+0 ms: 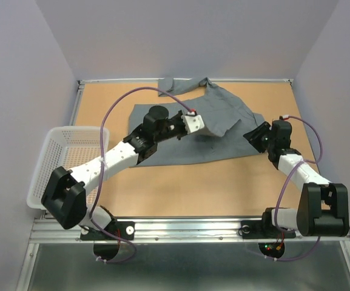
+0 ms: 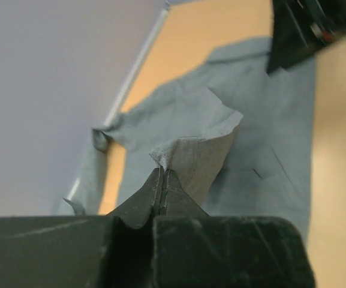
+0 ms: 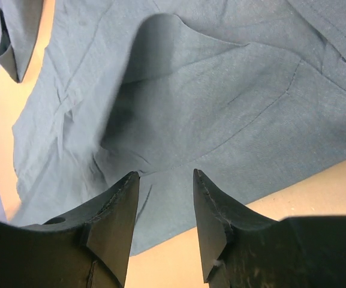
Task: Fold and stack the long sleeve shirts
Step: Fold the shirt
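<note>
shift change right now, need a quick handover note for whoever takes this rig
Left gripper: shut, pinching a raised fold of the grey button-up shirt.
Right gripper: open, holding nothing, poised over the shirt's right side.
Shirt: rumpled, mostly spread on the table; white mesh basket at the left edge.
Done: no finished fold visible.
Left: complete the folds, then stack.

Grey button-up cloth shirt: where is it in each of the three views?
Top external: grey button-up cloth shirt spread at the table's far middle.
Left wrist: shirt at centre and right, a fold pinched in the left gripper.
Right wrist: shirt fills most of the frame, above the open right gripper.
Shared landmark: the tan table.
</note>
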Motion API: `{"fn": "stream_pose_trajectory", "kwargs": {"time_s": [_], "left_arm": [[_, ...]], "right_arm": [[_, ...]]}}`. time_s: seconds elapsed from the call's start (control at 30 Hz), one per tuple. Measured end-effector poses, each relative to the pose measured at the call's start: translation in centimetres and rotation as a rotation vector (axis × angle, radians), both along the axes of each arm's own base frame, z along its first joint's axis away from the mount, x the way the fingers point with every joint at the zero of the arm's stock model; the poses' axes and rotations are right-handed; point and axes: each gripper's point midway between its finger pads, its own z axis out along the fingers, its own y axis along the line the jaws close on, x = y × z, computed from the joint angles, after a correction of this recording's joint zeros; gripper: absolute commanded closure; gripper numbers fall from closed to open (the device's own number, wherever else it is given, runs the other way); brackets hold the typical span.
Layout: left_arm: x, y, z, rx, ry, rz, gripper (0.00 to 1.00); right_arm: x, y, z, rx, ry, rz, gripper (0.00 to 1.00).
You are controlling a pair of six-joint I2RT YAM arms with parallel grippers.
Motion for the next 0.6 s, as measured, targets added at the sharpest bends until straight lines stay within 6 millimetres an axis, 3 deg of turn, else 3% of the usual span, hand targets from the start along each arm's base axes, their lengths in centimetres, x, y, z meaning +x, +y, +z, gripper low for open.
{"fn": "stream_pose_trajectory", "kwargs": {"time_s": [0.03, 0.23, 0.4, 0.6], "left_arm": [[-1.2, 0.7, -2.0, 0.034, 0.022, -0.02, 1.0], [-4.7, 3.8, -8.6, 0.127, 0.115, -0.033, 0.98], [-5.4, 5.5, -11.5, 0.168, 0.162, 0.023, 0.97], [-4.0, 7.1, -12.2, 0.193, 0.148, 0.139, 0.97]], "right_arm": [[0.0, 0.0, 0.0, -0.005, 0.0, 0.002, 0.53], [-0.4, -0.1, -0.7, -0.013, 0.031, 0.006, 0.53], [-0.5, -0.1, -1.4, -0.014, 0.055, 0.009, 0.53], [0.2, 0.0, -1.3, -0.013, 0.058, 0.014, 0.53]]}}
